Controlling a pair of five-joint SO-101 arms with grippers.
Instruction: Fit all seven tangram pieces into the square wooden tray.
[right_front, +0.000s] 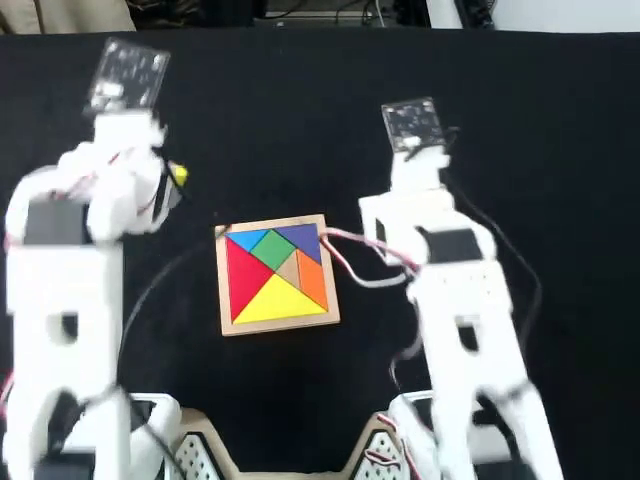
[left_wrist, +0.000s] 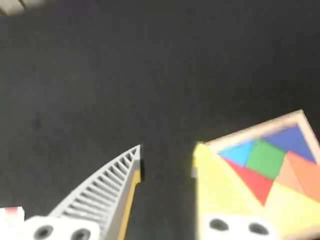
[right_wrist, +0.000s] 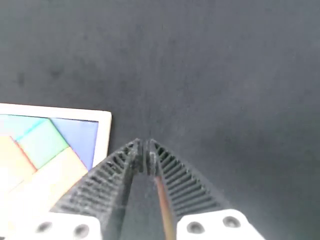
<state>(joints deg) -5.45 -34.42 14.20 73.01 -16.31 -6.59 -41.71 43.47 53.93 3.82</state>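
While the arms flank the board, we look down at the square wooden tray (right_front: 280, 326), sitting dead centre on the black tabletop (right_front: 500, 120). It looks full. We count the red triangle (right_front: 243, 275), yellow triangle (right_front: 278, 300), orange piece (right_front: 313, 280), green square (right_front: 272, 248), dark blue piece (right_front: 298, 238), light blue triangle (right_front: 243, 240) and a small tan triangle (right_front: 290, 270). That makes seven, lying flat inside the rim with no gap we can make out. By our reading the job is all but done.

That would explain the parking spots. Neither arm sits over the tray, so nothing can nudge a seated piece. From the tray, one arm stands round at ten o'clock and the other at two.

Over to the left hand (left_wrist: 169, 150). Its fingers (left_wrist: 215, 180) are spread apart with bare cloth between them and nothing held. The tray's light-blue corner lies just beside the yellow finger, though we cannot tell whether they touch.

Now the right hand (right_wrist: 145, 146). Its fingers are pressed together at the tips and carry nothing. The tray's dark-blue corner lies near it, off to one side, with a strip of cloth between.

If anything remains, we judge it a check that every piece sits flush.
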